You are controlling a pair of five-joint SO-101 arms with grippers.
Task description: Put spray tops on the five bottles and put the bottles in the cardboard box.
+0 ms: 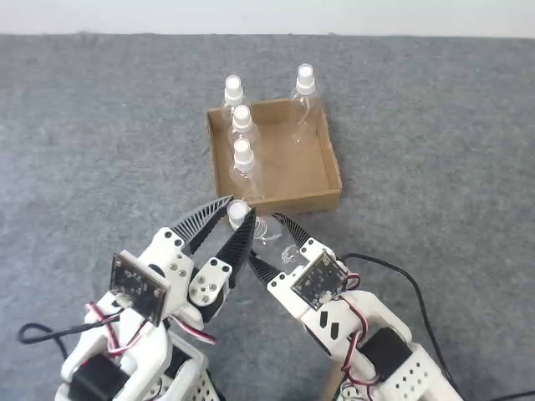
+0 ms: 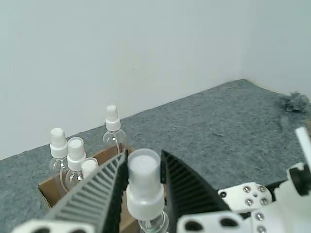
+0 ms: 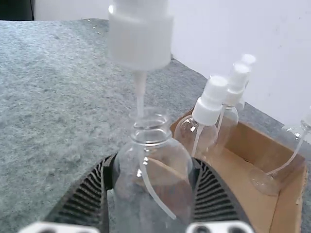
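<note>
Okay, so from the high view: my left end effector (image 1: 239, 209) is pinching the white spray top (image 1: 237, 215), and my right end effector (image 1: 264, 242) is clamped around the clear bottle (image 1: 269, 230). Both are just in front of the cardboard box (image 1: 288, 203) on the grey surface (image 1: 435, 125), with the top right over the bottle's mouth. Four capped bottles (image 1: 242, 154) stand in the box, three in a row along the wall on my left side and the fourth capped bottle (image 1: 305, 88) at the far corner on my right. Left wrist view next: the left end effector (image 2: 143, 159) has its ribbed black fingers (image 2: 97, 194) pressed against both sides of the spray top (image 2: 144, 187), and the bottle (image 2: 154, 225) shows its neck just under it. Beyond that is the cardboard box (image 2: 46, 189) with the capped bottles (image 2: 76, 153) upright in it, and the white body of my right arm (image 2: 252, 194) is close by. Right wrist view: the right end effector (image 3: 153, 170) hugs the bottle (image 3: 150, 162) around its round body, fingers (image 3: 82, 199) snug on either side. The spray top (image 3: 140, 34) hangs above the open neck, not seated yet, with its dip tube (image 3: 140, 94) running down through the neck into the bottle. The cardboard box (image 3: 243, 167) sits just past the bottle, capped bottles (image 3: 209, 109) inside.
</note>
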